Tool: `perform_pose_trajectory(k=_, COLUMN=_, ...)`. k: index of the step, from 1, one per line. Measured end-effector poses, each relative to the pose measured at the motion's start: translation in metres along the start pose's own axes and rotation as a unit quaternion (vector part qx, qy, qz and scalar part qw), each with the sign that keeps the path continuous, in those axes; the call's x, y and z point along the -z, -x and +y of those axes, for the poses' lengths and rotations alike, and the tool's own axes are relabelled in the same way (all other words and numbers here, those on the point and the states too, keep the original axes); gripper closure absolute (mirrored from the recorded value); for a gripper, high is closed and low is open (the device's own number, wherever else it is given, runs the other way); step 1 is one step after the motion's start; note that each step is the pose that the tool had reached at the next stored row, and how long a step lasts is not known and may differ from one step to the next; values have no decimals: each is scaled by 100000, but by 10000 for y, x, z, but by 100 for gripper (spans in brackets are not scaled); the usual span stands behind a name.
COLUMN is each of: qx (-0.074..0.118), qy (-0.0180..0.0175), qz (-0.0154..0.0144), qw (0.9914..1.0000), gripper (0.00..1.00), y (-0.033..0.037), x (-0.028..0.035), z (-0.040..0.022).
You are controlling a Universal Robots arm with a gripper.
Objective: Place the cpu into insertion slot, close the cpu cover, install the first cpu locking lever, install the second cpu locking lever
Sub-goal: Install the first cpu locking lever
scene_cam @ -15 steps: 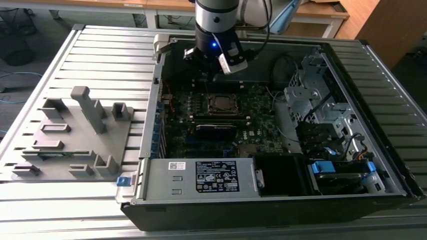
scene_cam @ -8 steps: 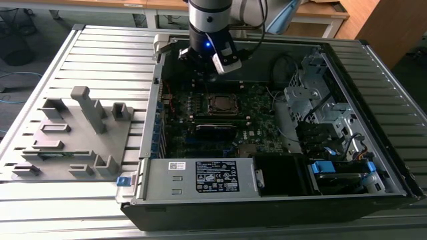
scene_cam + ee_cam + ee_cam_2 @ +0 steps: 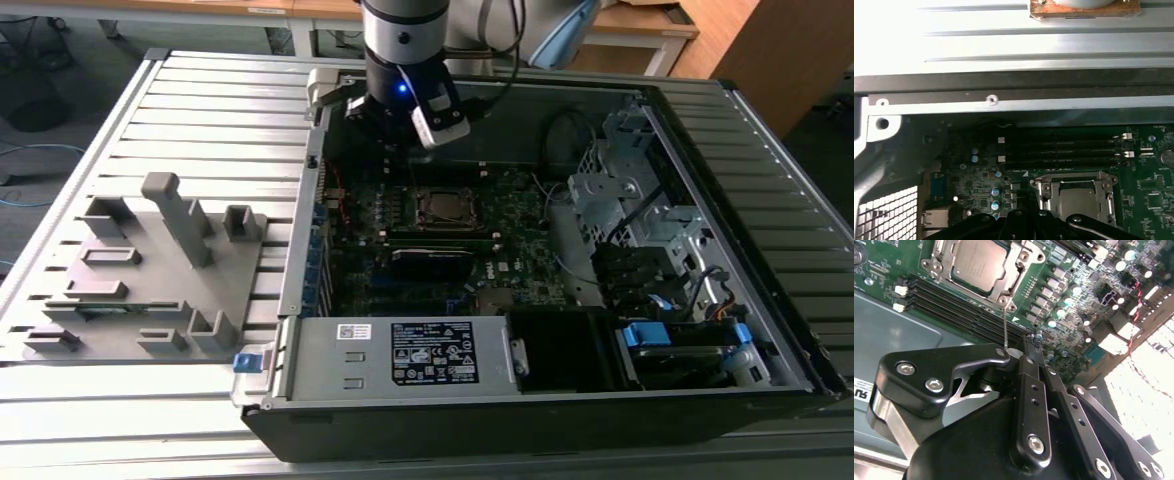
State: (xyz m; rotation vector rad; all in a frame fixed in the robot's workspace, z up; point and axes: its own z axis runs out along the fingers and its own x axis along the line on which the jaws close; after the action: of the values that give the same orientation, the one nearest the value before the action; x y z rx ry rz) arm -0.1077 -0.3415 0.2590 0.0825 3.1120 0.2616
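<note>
My hand, a black two-finger gripper (image 3: pixel 1033 342), hung inside the open grey metal computer case (image 3: pixel 304 345), low over the green motherboard (image 3: pixel 1066 262). My fingers were drawn together at the tips, with no gap showing between them in the second wrist view.

A short way ahead of my fingertips lay the cpu (image 3: pixel 979 262), a small flat square chip with a dull grey metal top. It sat in the insertion slot (image 3: pixel 446 207), the small square silver-rimmed socket on the board. The cpu cover (image 3: pixel 1013 280), a thin silver metal frame plate with a square cut-out, lay flat over the chip, whose grey top showed through the opening.

A thin silver wire locking lever (image 3: pixel 1004 325) ran from the near corner of that socket straight back to my hand. Its free end sat right against my fingertips; I could not tell whether I pinched it or only touched it.

Alongside the socket ran the long black memory slots (image 3: pixel 954 310). The black-labelled grey power supply box (image 3: pixel 427 352) sat well apart from me, on the far side of the socket.
</note>
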Motion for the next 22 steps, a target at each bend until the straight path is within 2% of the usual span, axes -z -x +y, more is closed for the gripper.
perform_pose_trajectory(k=3, qx=8, qy=4, qz=-20, qw=100000, gripper=89, y=-21, x=0, z=-1)
perform_pose_trajectory(k=4, qx=3, qy=184, qz=1, qw=100000, gripper=89, y=-28, x=1, z=-2)
perform_pose_trajectory(k=6, qx=-12, qy=928, qz=27, qw=99996, gripper=89, y=-35, x=1, z=-3)
perform_pose_trajectory(k=8, qx=-26, qy=1293, qz=41, qw=99992, gripper=89, y=-38, x=1, z=-3)
perform_pose_trajectory(k=9, qx=-26, qy=1621, qz=61, qw=99987, gripper=89, y=-39, x=1, z=-4)
perform_pose_trajectory(k=12, qx=-59, qy=3010, qz=129, qw=99955, gripper=89, y=-43, x=2, z=-6)
perform_pose_trajectory(k=13, qx=-68, qy=3346, qz=148, qw=99944, gripper=89, y=-43, x=2, z=-6)
perform_pose_trajectory(k=17, qx=-72, qy=3495, qz=157, qw=99939, gripper=89, y=-43, x=1, z=-7)
perform_pose_trajectory(k=19, qx=-75, qy=3814, qz=173, qw=99927, gripper=89, y=-43, x=-3, z=-8)
perform_pose_trajectory(k=22, qx=-84, qy=3919, qz=177, qw=99923, gripper=89, y=-43, x=-3, z=-7)
